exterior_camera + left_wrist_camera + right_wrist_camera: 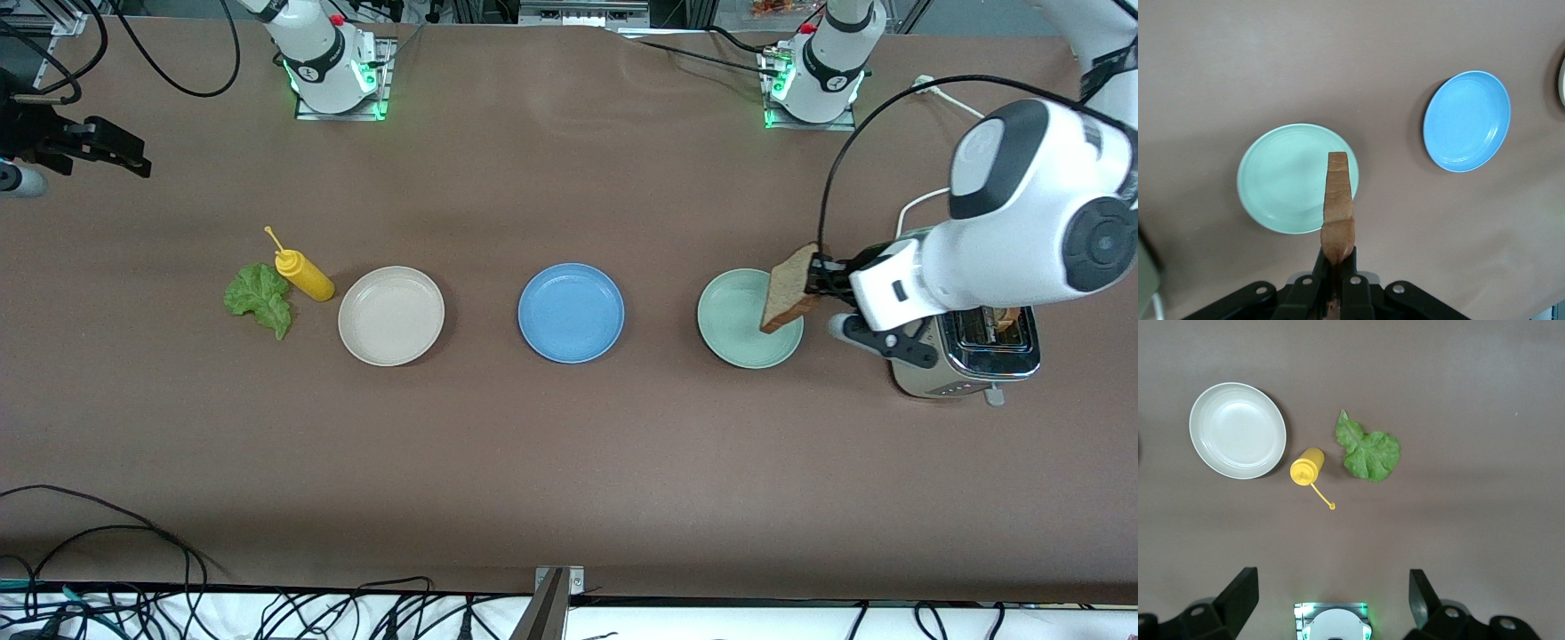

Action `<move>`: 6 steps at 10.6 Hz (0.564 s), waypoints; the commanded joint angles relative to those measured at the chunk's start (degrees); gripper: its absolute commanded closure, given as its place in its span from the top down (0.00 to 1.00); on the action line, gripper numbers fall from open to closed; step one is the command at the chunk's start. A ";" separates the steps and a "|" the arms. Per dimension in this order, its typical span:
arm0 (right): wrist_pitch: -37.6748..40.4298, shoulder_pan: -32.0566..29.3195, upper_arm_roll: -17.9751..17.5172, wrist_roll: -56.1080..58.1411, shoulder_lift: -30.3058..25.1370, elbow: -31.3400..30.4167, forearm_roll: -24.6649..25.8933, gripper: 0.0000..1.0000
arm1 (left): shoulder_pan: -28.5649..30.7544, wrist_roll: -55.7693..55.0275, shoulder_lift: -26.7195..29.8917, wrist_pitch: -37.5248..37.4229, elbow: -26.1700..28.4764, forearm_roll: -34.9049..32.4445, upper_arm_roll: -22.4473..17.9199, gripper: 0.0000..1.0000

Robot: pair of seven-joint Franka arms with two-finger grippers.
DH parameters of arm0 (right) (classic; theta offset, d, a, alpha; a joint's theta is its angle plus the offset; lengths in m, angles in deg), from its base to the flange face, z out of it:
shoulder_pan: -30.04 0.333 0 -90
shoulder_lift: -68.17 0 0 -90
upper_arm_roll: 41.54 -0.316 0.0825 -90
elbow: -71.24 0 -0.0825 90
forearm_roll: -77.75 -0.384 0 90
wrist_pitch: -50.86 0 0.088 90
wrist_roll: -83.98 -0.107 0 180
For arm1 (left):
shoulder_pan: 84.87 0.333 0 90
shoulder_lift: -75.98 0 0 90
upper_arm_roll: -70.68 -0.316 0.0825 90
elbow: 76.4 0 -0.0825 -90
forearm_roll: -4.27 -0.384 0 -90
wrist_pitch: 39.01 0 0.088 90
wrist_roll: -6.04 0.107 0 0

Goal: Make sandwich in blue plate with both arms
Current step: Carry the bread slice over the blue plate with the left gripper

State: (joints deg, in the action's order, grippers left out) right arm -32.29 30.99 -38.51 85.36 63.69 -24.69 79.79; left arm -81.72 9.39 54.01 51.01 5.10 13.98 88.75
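My left gripper is shut on a brown toasted bread slice, held on edge in the air over the pale green plate. In the left wrist view the slice rises from the shut gripper over the green plate's rim. The blue plate is bare at the middle of the table and also shows in the left wrist view. The green lettuce leaf lies toward the right arm's end. My right gripper is open and empty, high above that end and waiting; it also shows in the right wrist view.
A silver toaster stands under the left arm, with something brown in a slot. A beige plate sits between the lettuce and the blue plate. A yellow squeeze bottle lies beside the lettuce. Cables hang along the edge nearest the front camera.
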 commanded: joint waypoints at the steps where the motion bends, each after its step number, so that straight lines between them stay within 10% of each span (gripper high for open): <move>1: 1.94 0.02 0.14 -0.33 -0.35 1.18 0.34 1.00 | -0.16 -5.10 -3.59 2.69 -1.87 1.54 5.11 0.00; 6: 1.76 0.02 -0.12 -0.33 -0.35 1.18 0.34 1.00 | -0.95 -16.78 -12.12 13.31 -1.78 1.28 15.31 0.00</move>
State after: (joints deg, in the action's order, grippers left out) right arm -31.80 31.02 -38.34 85.36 63.59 -24.54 79.78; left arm -82.45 -2.76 46.37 60.36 5.10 14.07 101.09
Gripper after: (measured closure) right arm 0.000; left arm 0.907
